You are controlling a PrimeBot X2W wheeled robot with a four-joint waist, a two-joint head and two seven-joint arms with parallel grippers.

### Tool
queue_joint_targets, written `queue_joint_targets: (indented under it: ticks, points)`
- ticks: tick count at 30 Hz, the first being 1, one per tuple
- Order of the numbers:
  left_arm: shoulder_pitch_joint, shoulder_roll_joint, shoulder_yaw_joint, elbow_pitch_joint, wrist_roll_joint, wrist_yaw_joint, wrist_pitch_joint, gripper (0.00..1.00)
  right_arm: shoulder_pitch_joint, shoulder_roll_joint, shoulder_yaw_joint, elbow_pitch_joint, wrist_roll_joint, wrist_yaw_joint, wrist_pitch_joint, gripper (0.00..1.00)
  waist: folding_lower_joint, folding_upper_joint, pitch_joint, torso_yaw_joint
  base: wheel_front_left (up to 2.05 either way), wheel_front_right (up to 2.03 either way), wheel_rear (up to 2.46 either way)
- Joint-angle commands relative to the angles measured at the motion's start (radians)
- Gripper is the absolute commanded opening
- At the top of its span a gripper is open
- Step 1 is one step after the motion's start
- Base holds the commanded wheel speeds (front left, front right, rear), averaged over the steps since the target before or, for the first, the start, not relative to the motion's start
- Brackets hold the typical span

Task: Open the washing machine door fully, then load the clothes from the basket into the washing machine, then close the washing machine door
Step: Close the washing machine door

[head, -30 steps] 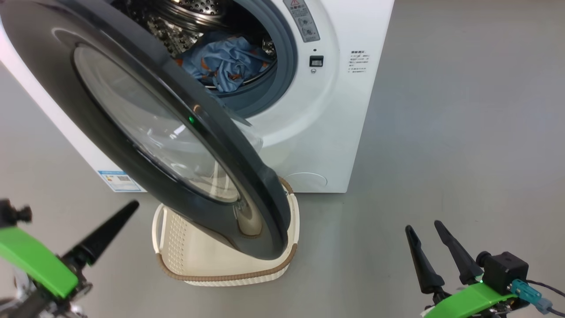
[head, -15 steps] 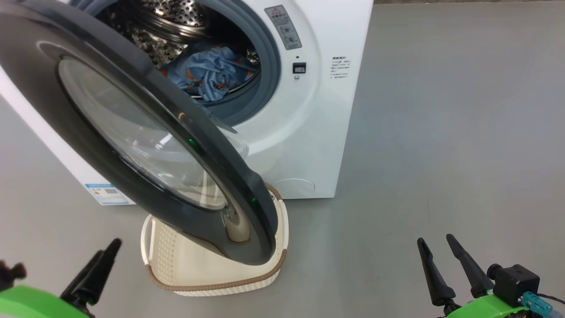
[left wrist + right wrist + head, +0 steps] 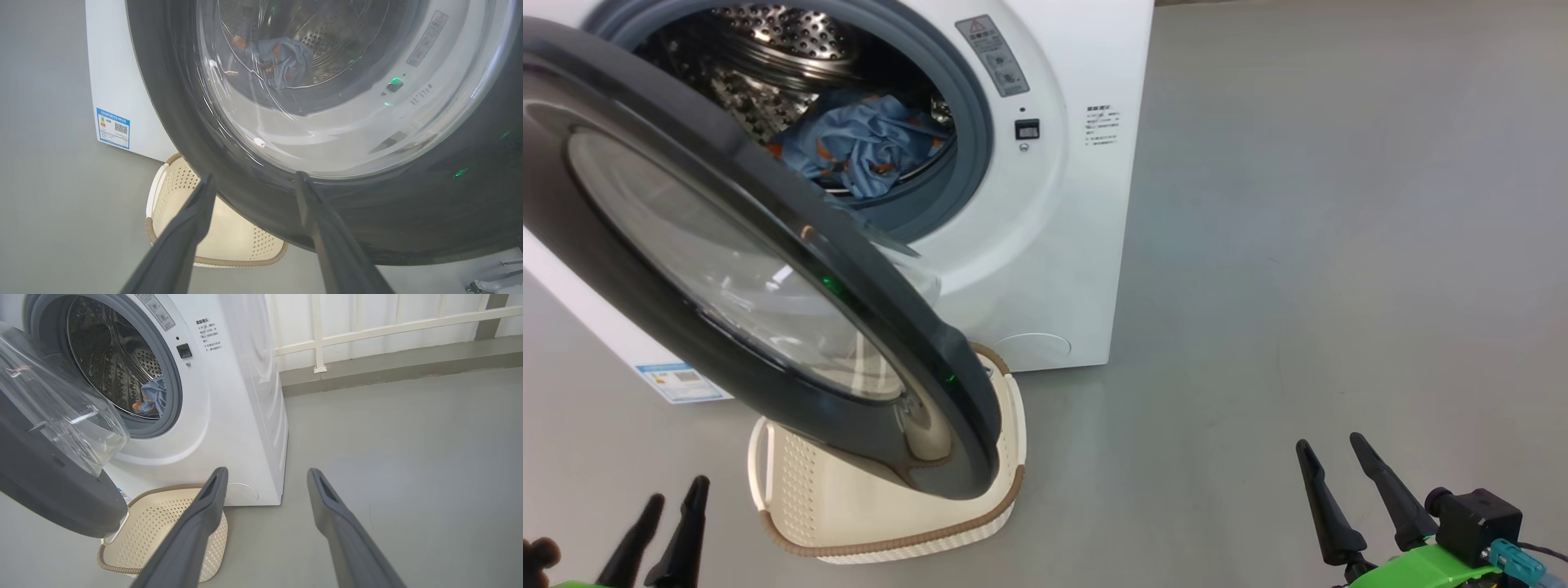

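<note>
A: Grippers, quick?
B: Left gripper [image 3: 676,494] has its fingers apart and holds nothing. Right gripper [image 3: 1329,443] is spread too, also empty.
A: Door?
B: Washing machine door [image 3: 727,269] is swung out, ahead of the left gripper. Head view shows a gap between them. In the left wrist view the dark rim sits right at the fingertips; contact unclear.
A: Clothes?
B: Clothes [image 3: 858,151] lie in the drum [image 3: 768,49] of the washing machine [image 3: 1045,245], beyond the door. Left wrist view sees them through the glass. Right wrist view sees them directly past the grey gasket [image 3: 173,381], ahead-left of the right gripper.
A: Basket?
B: Basket [image 3: 800,482] is on the floor [image 3: 1339,245] under the door's low edge, between the grippers and nearer the left.
A: Room?
B: Smooth grey floor. Right wrist view adds a white railed wall [image 3: 367,330] ahead of that gripper. Left wrist view gets the blue label [image 3: 113,128] sharp, far left of the fingers.
</note>
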Motion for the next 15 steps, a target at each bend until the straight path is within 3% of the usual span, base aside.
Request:
queue_joint_targets:
  ticks: [1, 15]
  points:
    - [-0.041, 0.02, 0.066, -0.006, 0.049, -0.003, -0.013, 1.0, -0.023, -0.01, 0.019, -0.023, 0.008, 0.002, -0.005, 1.0, 0.0, 0.0, -0.001, -0.007, 0.0, 0.0, 0.0]
    - [0.03, -0.176, 0.3, -0.066, 0.555, -0.003, -0.013, 1.0, -0.009, -0.009, -0.004, -0.031, 0.007, 0.002, -0.005, 1.0, 0.0, 0.0, -0.004, -0.039, 0.0, 0.0, 0.0]
